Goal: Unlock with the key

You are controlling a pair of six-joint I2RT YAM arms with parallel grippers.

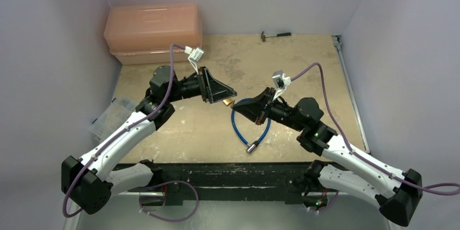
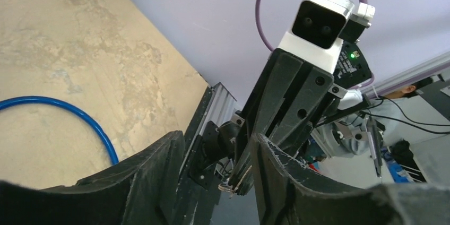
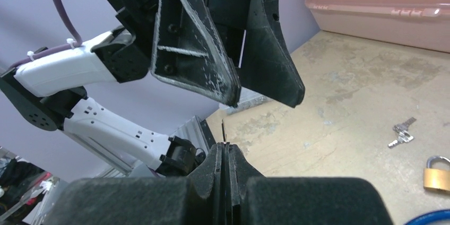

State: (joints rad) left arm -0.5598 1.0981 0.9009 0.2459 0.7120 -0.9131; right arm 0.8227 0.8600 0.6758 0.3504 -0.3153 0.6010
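1. I took the small brass padlock as my marker. It lay on the tan surface, shackle apparently closed, and neither arm held it.
2. The tiny silvery metal key bunch lay flat just beside the padlock, on its side toward the pink plastic toolbox, not touching it.
3. The right end effector was raised near the padlock, pinched tight on a thin dark metal sliver standing out of its tips. I judged it might be a single key seen edge-on, but I could not tell.
4. The left end effector hung above the padlock, moderately parted and empty, its tips facing the right one.
5. I judged this to be the set-up before insertion, with the lock unopened. The next move called for the left to close on the sliver in the air and take it from the right. The right would then open and leave the sliver to the left.
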